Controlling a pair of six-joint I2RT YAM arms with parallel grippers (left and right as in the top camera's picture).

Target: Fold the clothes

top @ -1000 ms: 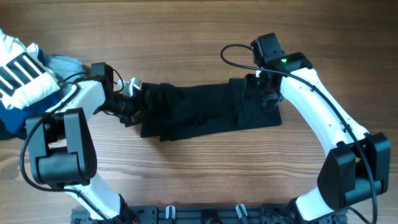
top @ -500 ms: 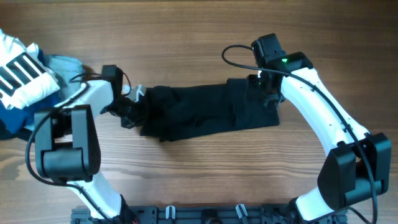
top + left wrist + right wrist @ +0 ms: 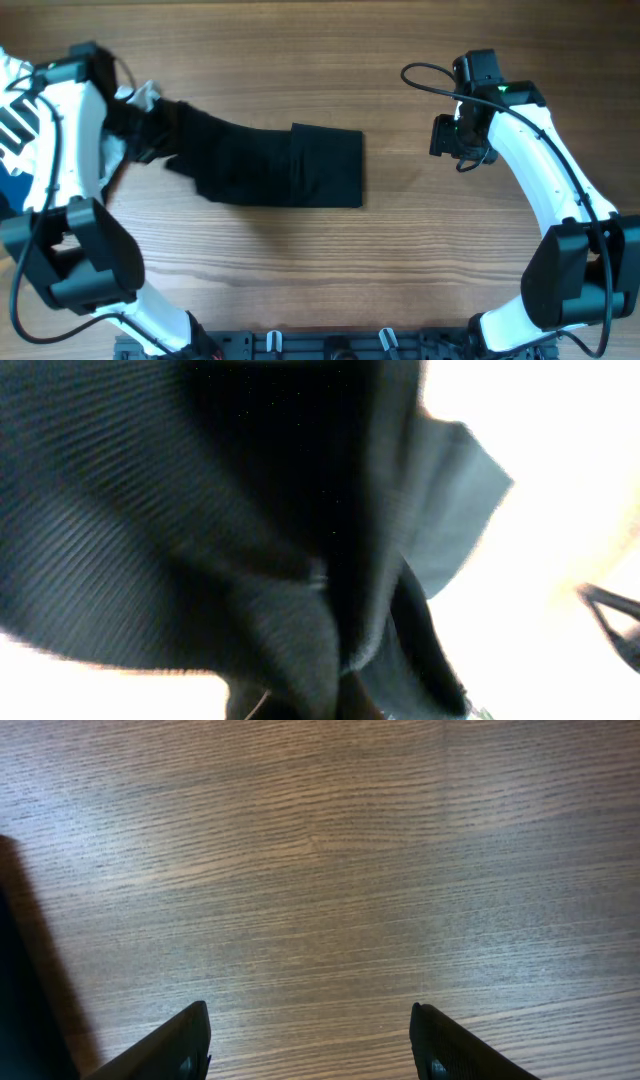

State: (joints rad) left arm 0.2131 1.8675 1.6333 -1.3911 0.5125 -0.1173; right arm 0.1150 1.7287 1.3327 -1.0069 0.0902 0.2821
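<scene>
The shirt [image 3: 270,165] lies banded left of centre on the counter [image 3: 300,270], its end clamped in the left gripper [image 3: 148,125], right gripper [image 3: 310,1028] wide open well apart: best lay that end down flat, unbunched, before releasing.

Overhead above table [image 3: 400,260]; wrist views close-up

**Left gripper clamped, right gripper open**

The left arm [image 3: 55,150] rises from its base at the near edge, bends at the far left and turns its wrist inward. The left gripper [image 3: 140,122] is closed on the end of the black shirt [image 3: 280,165]. The right arm [image 3: 540,150] arches up the right side. The right gripper [image 3: 315,1045] points down, its fingers [image 3: 185,1040] spread wide and holding nothing.
</scene>
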